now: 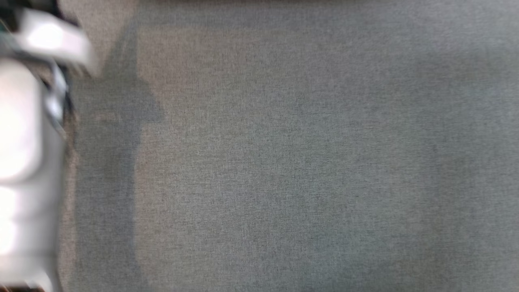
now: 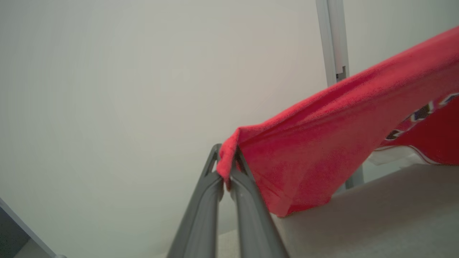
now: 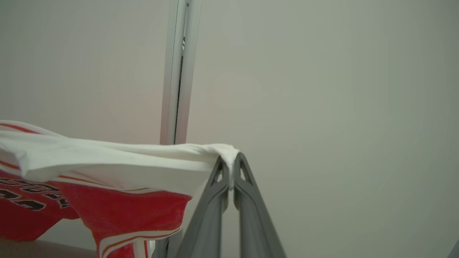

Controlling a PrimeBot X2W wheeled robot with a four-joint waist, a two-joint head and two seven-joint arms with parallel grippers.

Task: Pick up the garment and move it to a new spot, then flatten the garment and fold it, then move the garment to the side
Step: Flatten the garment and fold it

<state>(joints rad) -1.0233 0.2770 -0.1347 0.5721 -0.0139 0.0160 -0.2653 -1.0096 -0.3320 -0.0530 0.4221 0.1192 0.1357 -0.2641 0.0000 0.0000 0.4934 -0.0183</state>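
The garment point(image 2: 322, 143) is a red jersey with white trim and dark lettering, held up off the grey surface and stretched between my two grippers. My left gripper point(image 2: 226, 163) is shut on a red corner of it, and the cloth runs away to the right in the left wrist view. My right gripper point(image 3: 229, 165) is shut on a white edge of the garment point(image 3: 107, 168), which hangs to the left in the right wrist view, red panel and lettering below. In the head view a blurred pale forearm point(image 1: 24, 134) stands at the left edge.
A grey fabric-covered surface point(image 1: 304, 162) spreads across the head view and shows under the garment as the grey surface point(image 2: 394, 215). A pale wall with an upright metal post point(image 3: 177, 71) stands behind; the post point(image 2: 335, 39) is also behind the jersey.
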